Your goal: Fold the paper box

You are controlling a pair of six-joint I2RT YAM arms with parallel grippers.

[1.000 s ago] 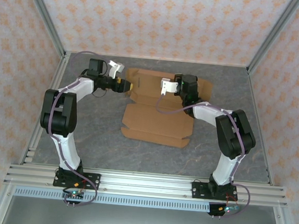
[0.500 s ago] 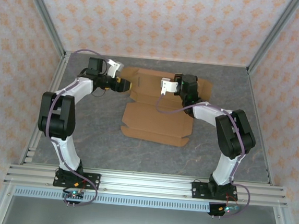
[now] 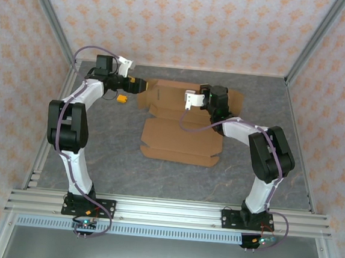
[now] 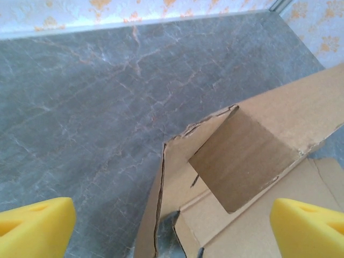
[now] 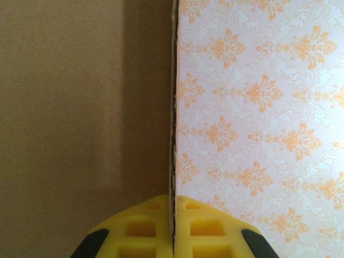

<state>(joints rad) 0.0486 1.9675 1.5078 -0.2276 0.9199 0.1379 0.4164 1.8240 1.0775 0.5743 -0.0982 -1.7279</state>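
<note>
The paper box [image 3: 180,139] lay mostly flat on the table [image 3: 98,152], with one flap raised just ahead of the left tool [image 3: 139,85]. Since a second earlier, that tool had drawn back and spread wide, apparently letting go. The right tool [image 5: 173,226] stayed pinched on the box's upright edge, so most of the folding remained.

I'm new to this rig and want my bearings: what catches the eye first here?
The paper box, a brown cut sheet, lies on the grey table toward the back. The right gripper is shut on a raised edge of it. The left gripper is open at its far-left corner, where a flap stands up.
</note>
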